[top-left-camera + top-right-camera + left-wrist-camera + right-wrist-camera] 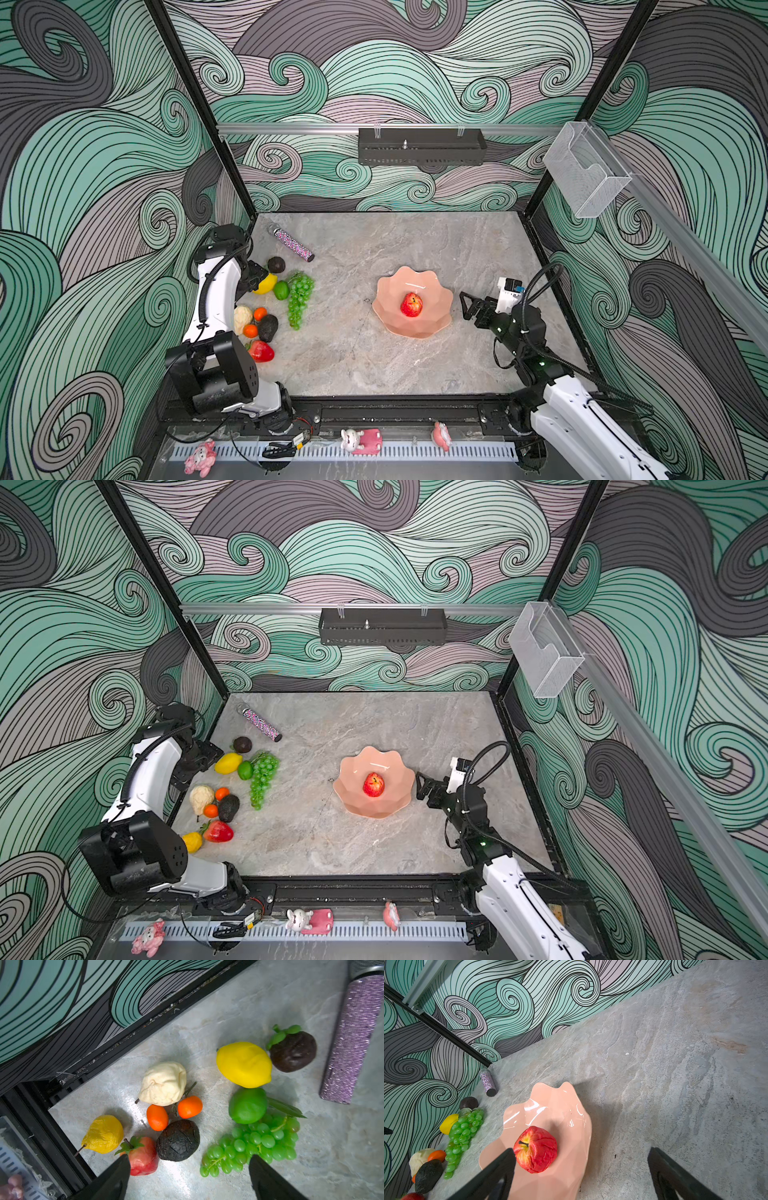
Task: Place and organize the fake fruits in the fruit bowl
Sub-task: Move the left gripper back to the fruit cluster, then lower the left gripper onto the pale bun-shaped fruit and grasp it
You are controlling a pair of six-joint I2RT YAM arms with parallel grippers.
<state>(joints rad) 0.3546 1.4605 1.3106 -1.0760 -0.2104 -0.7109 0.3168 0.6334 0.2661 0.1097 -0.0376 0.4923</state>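
The salmon-pink fruit bowl (388,291) sits right of centre with a red apple (411,304) in it. The other fake fruits lie in a cluster at the left wall: lemon (244,1064), mangosteen (294,1051), lime (248,1105), green grapes (255,1145), cream pear (164,1083), two oranges (157,1117), avocado (178,1139), strawberry (142,1157) and a yellow wrinkled fruit (104,1134). My left gripper (188,1164) hangs open above the cluster, empty, between strawberry and grapes. My right gripper (467,305) stands open and empty just right of the bowl.
A sparkly pink-purple tube (293,245) lies at the back left, beyond the mangosteen. The black frame rail (145,1028) and patterned wall run close beside the fruits. A wire-mesh basket hangs on the right wall. Bare marble table (340,353) lies between cluster and bowl.
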